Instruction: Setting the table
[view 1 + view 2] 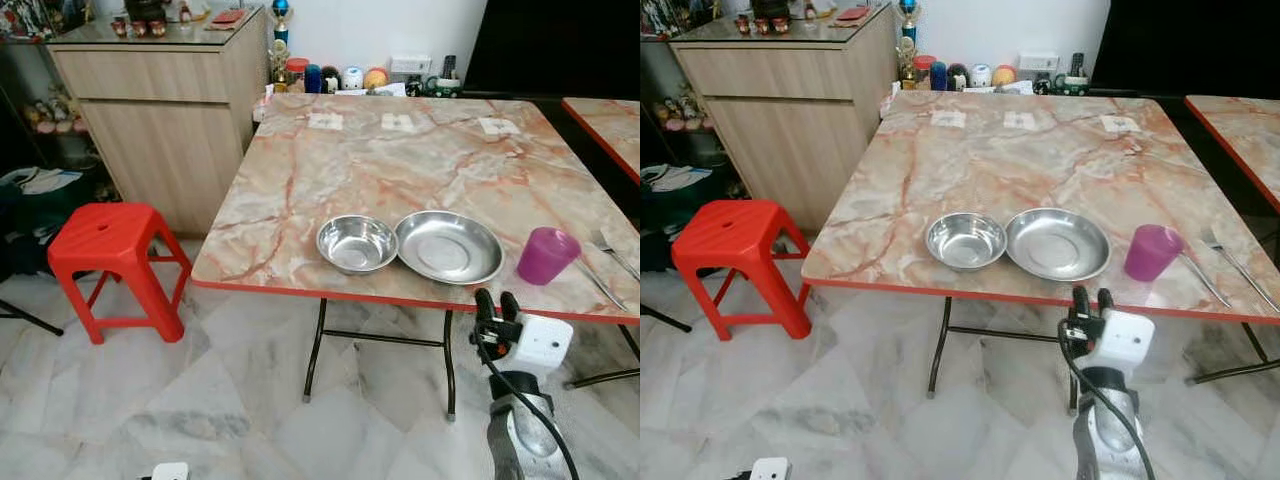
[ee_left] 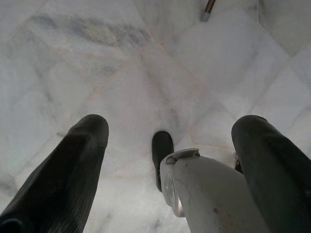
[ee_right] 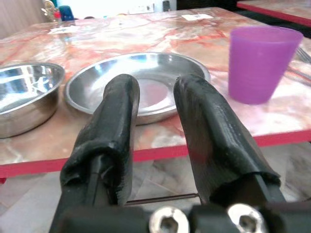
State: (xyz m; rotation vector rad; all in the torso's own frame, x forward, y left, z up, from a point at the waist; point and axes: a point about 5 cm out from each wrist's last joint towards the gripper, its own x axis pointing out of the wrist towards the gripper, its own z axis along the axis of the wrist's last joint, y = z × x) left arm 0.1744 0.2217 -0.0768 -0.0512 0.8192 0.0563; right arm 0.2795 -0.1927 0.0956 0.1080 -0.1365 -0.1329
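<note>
Marble table (image 1: 420, 170) holds bowl (image 1: 356, 243), plate (image 1: 449, 246), cup (image 1: 546, 255) at three o'clock; your right gripper (image 1: 497, 303) hangs released, empty.

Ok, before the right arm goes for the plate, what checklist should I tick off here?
1. Right tool open: ok, a narrow gap between the fingers.
2. Right tool empty: ok.
3. Plate lined up ahead of the tool: ok, seen in the right wrist view.
4. Bowl apart from the plate: not ok, rims touch or nearly so.
5. Purple cup upright, beside the plate: ok.
6. Left tool idle, open over the floor: ok.
</note>
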